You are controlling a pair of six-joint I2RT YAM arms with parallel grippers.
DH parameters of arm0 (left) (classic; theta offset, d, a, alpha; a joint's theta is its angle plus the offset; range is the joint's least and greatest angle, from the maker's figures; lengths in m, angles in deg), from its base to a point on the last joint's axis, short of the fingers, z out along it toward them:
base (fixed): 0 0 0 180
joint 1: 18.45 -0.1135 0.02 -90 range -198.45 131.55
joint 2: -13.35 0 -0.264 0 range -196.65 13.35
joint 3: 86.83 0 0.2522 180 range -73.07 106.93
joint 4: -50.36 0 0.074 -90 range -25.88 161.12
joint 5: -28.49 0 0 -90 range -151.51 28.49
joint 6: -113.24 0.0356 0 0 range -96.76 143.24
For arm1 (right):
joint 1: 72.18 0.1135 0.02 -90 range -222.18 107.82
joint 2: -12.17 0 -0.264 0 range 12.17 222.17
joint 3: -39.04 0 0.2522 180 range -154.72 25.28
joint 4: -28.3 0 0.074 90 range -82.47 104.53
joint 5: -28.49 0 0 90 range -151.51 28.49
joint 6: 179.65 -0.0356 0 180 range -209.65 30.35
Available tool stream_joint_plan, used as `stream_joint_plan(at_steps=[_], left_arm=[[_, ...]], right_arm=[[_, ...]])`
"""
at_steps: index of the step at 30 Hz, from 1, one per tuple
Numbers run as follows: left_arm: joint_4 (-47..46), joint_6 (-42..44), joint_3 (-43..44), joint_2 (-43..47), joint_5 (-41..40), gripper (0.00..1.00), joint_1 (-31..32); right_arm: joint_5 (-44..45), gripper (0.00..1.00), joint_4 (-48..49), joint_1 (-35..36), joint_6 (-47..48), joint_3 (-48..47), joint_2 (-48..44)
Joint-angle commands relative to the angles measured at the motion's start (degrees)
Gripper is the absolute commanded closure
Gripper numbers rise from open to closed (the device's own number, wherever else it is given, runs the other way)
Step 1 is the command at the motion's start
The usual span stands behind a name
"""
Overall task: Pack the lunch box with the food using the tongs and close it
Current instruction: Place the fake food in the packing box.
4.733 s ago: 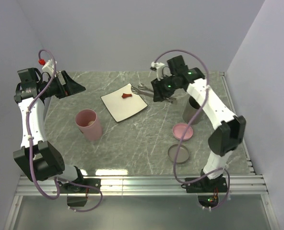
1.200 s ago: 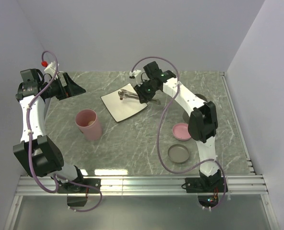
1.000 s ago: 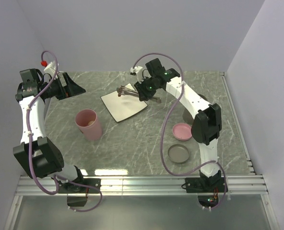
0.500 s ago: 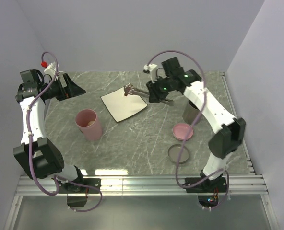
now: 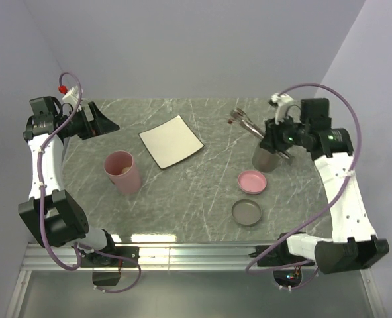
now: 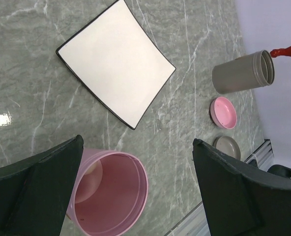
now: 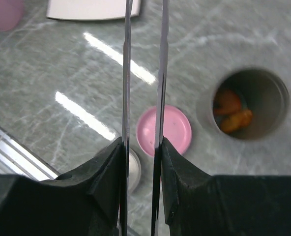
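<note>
My right gripper (image 5: pixel 276 136) (image 7: pixel 141 143) is shut on the silver tongs (image 5: pixel 247 123) (image 7: pixel 126 73). The tong tips pinch a red-brown food piece (image 5: pixel 231 121) (image 6: pixel 286 50) in the air, up and left of the grey lunch box container (image 5: pixel 265 158) (image 6: pixel 241 73). That container (image 7: pixel 278 93) holds orange pieces (image 7: pixel 232 114). The pink container (image 5: pixel 123 172) (image 6: pixel 135 182) has a white ball (image 6: pixel 89 179) inside. The white plate (image 5: pixel 171 141) (image 6: pixel 116 73) is bare. At the far left, my left gripper (image 5: pixel 98 123) (image 6: pixel 138 142) hangs open above the pink container.
A pink lid (image 5: pixel 252 181) (image 7: pixel 171 129) and a grey lid (image 5: pixel 247 212) (image 6: pixel 227 147) lie on the marble table in front of the grey container. A metal rail (image 5: pixel 196 255) runs along the near edge. Walls stand close behind and at the right.
My right arm swung right from the plate to beside the grey container, carrying the tongs with the red-brown piece. The plate is now bare. The left arm stayed still.
</note>
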Motion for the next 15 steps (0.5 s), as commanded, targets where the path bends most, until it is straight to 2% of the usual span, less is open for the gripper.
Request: stream_joint_plan(at_steps=[1,6,15], left_arm=[[-1.7,1.9,-0.3,1.2,-0.1,0.01,0.9],[-1.8,1.8,0.0,1.0,0.2,0.01,1.8],[-1.0,2.6,-0.1,1.4,0.6,0.01,2.2]], right_arm=[[-0.4,0.72,-1.9,-5.8,1.0,1.6,-4.6],[1.4,0.72,-5.6,-14.8,3.9,1.8,-8.2],[3.2,0.73,-11.5,-23.8,8.3,2.2,-8.0]])
